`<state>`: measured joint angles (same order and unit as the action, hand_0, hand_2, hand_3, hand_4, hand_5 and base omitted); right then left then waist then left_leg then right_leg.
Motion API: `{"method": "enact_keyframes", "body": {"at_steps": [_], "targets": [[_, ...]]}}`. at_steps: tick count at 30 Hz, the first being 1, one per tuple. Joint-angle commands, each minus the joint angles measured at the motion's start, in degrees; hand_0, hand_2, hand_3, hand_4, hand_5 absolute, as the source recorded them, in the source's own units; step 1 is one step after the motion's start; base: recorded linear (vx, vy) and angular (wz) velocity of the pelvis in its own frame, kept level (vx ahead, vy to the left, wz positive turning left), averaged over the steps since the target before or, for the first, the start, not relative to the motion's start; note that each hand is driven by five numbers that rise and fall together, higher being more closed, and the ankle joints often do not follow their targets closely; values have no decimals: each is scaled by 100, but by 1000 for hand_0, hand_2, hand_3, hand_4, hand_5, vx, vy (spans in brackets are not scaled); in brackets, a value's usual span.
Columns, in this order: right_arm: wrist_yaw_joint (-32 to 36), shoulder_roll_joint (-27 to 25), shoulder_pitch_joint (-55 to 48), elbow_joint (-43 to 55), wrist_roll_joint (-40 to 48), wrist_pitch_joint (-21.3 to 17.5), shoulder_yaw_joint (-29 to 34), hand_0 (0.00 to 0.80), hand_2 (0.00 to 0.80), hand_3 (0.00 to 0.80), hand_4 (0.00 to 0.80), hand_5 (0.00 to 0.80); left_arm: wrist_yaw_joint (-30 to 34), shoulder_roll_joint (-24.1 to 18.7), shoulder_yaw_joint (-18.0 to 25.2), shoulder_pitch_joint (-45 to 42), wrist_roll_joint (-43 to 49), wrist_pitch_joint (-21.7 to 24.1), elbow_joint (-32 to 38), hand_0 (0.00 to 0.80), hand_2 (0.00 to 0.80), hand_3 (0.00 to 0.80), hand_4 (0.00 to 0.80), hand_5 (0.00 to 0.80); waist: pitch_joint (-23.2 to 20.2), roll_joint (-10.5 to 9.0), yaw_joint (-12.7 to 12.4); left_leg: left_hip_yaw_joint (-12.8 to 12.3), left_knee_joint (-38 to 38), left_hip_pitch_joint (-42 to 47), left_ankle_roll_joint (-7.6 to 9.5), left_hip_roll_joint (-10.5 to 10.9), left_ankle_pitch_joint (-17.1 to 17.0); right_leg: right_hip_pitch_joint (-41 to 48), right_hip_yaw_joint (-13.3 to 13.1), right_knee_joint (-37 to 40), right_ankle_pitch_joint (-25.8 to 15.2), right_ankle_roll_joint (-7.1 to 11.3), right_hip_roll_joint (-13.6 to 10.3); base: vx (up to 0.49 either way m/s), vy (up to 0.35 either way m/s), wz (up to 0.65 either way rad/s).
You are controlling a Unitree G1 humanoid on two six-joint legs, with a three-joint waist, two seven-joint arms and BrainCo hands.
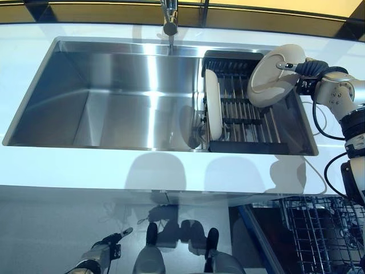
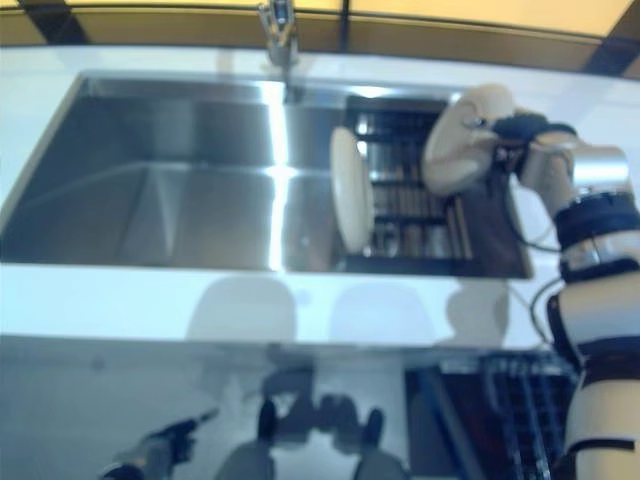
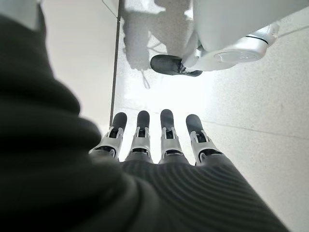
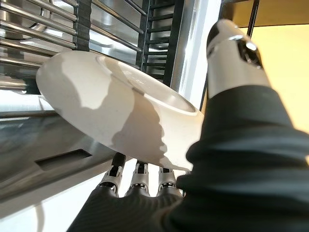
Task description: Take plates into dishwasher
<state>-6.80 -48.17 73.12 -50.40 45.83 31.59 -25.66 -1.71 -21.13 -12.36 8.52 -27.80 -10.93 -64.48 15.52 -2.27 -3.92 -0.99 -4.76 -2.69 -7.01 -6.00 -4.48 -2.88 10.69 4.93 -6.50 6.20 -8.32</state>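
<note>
My right hand (image 1: 305,69) is open around the rim of a white plate (image 1: 275,75) that leans at the right end of the dark drying rack (image 1: 245,114) in the sink. In the right wrist view the plate (image 4: 120,111) lies between the thumb (image 4: 231,58) on top and the fingers (image 4: 140,179) beneath. A second white plate (image 1: 212,104) stands on edge at the rack's left side. My left hand (image 1: 102,251) hangs low by the floor, fingers (image 3: 166,130) straight and holding nothing.
The steel sink (image 1: 114,97) lies in a white counter (image 1: 171,171), with a faucet (image 1: 169,20) at the back. The open dishwasher's wire rack (image 1: 319,228) shows below the counter at the lower right.
</note>
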Motion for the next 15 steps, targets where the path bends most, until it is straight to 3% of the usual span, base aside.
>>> {"method": "enact_keyframes", "body": {"at_steps": [1, 5, 6, 7, 8, 15], "targets": [[-42, -253, 824, 55, 107, -221, -447, 0, 0, 0, 0, 0, -67, -61, -381, 320, -47, -64, -147, 0, 0, 0, 0, 0, 96, -179, -56, -18, -24, -74, 135, 63, 9, 28, -45, 7, -76, 217, -249, 0, 0, 0], [-20, -220, 806, 71, 119, -277, -442, 0, 0, 0, 0, 0, -53, -60, -378, 339, -78, -54, -165, 0, 0, 0, 0, 0, 113, -175, -54, -28, -24, -90, 135, 61, 3, 15, -50, 7, -76, 214, -246, 0, 0, 0], [-7, -218, 799, 83, 118, -278, -436, 216, 216, 216, 216, 216, -52, -59, -372, 336, -79, -52, -166, 0, 0, 0, 0, 0, 115, -174, -53, -26, -24, -90, 137, 61, 3, 15, -50, 7, -76, 213, -246, 0, 0, 0], [1, -214, 802, 98, 120, -272, -441, 483, 483, 483, 483, 483, -55, -56, -374, 338, -91, -52, -167, 0, 0, 0, 0, 0, 120, -171, -52, -25, -24, -88, 137, 60, 3, 17, -50, 7, -76, 213, -248, 0, 0, 0], [-15, -202, 795, 118, 110, -270, -439, 800, 800, 800, 800, 800, -57, -53, -366, 339, -90, -66, -149, 0, 0, 0, 0, 0, 131, -168, -57, -24, -24, -89, 137, 60, 0, 21, -44, 7, -76, 214, -251, 0, 0, 0], [-98, -205, 784, 135, 74, -300, -419, 800, 800, 800, 800, 800, -57, -57, -377, 352, -121, -83, -130, 0, 0, 0, 0, 0, 145, -172, -68, -16, -24, -97, 140, 71, -1, 18, -28, 7, -78, 212, -251, 0, 0, 0]]}}
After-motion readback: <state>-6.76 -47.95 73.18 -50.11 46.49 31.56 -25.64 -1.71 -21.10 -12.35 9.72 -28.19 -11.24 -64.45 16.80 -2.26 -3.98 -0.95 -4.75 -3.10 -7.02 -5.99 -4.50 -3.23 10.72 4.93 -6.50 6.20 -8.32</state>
